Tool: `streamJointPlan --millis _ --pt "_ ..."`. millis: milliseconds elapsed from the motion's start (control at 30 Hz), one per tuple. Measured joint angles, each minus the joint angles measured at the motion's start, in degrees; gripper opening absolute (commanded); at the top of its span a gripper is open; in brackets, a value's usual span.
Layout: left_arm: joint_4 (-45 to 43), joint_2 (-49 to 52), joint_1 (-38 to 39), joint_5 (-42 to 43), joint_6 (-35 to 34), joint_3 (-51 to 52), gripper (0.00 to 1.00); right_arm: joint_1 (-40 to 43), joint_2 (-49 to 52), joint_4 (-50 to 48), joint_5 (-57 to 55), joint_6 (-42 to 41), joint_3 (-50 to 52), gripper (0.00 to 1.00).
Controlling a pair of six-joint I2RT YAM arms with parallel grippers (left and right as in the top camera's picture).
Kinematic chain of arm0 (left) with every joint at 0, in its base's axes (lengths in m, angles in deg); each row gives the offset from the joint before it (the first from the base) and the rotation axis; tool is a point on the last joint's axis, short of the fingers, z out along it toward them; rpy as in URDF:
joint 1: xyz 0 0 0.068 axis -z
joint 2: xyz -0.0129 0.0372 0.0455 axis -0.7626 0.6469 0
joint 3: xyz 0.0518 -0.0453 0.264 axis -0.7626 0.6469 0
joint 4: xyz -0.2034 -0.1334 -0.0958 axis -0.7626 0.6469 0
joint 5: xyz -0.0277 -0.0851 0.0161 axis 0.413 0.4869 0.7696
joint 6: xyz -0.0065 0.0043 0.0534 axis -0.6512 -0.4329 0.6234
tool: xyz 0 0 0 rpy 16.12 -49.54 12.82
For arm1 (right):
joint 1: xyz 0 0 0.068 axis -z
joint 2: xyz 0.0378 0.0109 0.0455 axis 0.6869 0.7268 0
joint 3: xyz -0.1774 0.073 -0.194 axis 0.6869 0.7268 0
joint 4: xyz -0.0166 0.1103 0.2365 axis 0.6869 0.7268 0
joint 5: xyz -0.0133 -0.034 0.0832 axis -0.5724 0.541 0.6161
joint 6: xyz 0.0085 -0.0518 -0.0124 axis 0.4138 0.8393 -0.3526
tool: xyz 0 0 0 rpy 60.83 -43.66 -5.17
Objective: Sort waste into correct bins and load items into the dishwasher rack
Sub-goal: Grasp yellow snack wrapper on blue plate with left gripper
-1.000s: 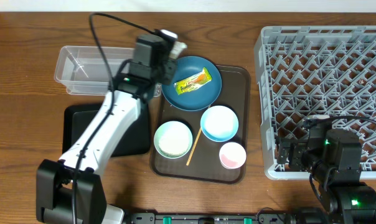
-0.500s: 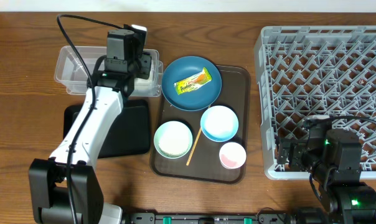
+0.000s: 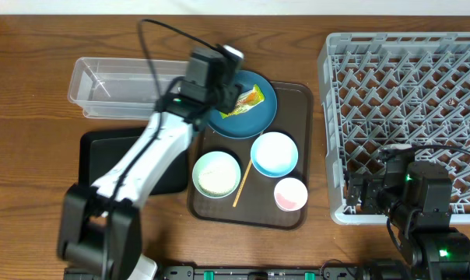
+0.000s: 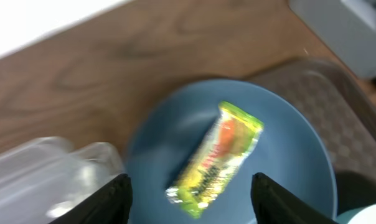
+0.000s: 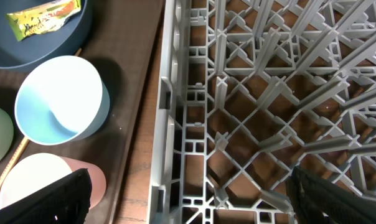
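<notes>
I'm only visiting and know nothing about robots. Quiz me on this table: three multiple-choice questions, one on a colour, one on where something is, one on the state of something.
1. What colour is the cup?
A black; B pinkish-white; C green.
2. Where does the wrapper lie?
A on the blue dish; B in the cup; C on the floor.
3. How is the left gripper?
A shut on the wrapper; B shut on the cup; C open above the wrapper.

Answers:
1 B: the overhead view shows the cup pale pink and white.
2 A: the left wrist view shows the wrapper lying on the dish.
3 C: the gripper's two fingers stand wide apart, with the wrapper seen between them.
</notes>
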Motion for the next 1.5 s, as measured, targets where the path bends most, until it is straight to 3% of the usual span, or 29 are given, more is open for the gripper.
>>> streamJointPlan --millis 267,733,800,1000,1100,1233,1500 --pt "-5.31 10.64 3.56 0.13 3.13 0.00 0.66 0.00 0.00 0.00 0.00 0.00 -0.04 0.99" --pt "-8.07 19.50 3.50 0.22 3.54 -0.09 0.67 0.00 0.00 0.00 0.00 0.00 -0.07 0.99" --pt "-8.07 19.54 3.50 0.13 3.63 -0.13 0.60 0.00 0.00 0.00 0.00 0.00 -0.04 0.99" --pt "-8.09 19.69 3.52 0.09 3.61 -0.13 0.22 0.00 0.00 0.00 0.00 0.00 -0.07 0.99" --pt "-8.00 19.69 3.50 -0.13 3.87 -0.15 0.11 0.00 0.00 0.00 0.00 0.00 -0.07 0.99" --pt "-7.72 19.43 3.52 -0.13 3.85 -0.15 0.06 0.00 0.00 0.00 0.00 0.00 -0.07 0.99" --pt "-3.61 9.84 3.50 -0.11 3.67 -0.15 0.08 0.02 0.00 0.00 0.00 0.00 -0.09 0.99"
